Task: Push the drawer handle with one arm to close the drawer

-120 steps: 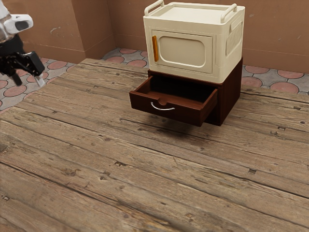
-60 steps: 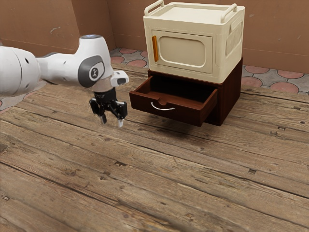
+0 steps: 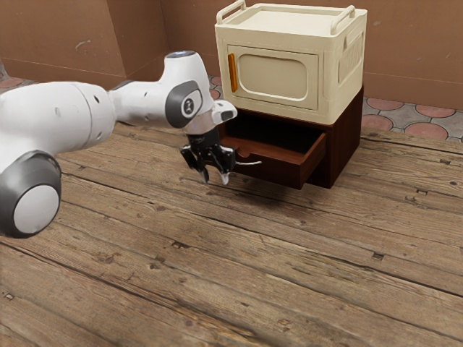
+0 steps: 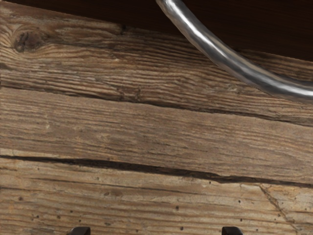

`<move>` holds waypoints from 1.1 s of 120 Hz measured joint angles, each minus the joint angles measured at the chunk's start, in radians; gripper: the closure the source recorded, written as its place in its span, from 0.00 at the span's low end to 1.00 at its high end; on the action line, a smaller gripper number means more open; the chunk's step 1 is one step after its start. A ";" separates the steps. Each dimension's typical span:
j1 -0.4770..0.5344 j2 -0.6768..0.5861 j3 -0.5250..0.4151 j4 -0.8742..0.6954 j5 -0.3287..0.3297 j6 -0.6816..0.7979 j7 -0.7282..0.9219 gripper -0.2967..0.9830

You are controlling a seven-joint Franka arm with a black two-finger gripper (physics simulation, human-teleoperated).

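My end effector (image 3: 215, 178) released, fingers apart and pointing down, near the curved metal handle (image 3: 250, 163), brown drawer (image 3: 283, 170) standing open below the cream box (image 3: 275, 77), wooden surface (image 3: 217, 267) beneath.

Drawer (image 3: 282, 172): juts out beside my gripper (image 3: 215, 180) (it stands open).
Handle (image 4: 222, 56): bows outward, narrowing my way in.
Planks (image 3: 217, 253): passing room before the drawer.
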 joint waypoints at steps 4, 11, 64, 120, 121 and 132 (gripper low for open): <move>-0.003 0.021 0.002 0.030 0.011 -0.012 -0.007 0.61; -0.002 0.063 0.003 0.090 0.032 -0.030 -0.018 0.68; -0.008 0.204 -0.012 0.337 0.076 -0.126 -0.068 0.83; -0.003 0.243 -0.031 0.424 0.072 -0.130 -0.103 0.84; -0.002 0.245 -0.031 0.426 0.073 -0.130 -0.103 0.84; 0.002 0.272 -0.030 0.472 0.073 -0.129 -0.109 0.85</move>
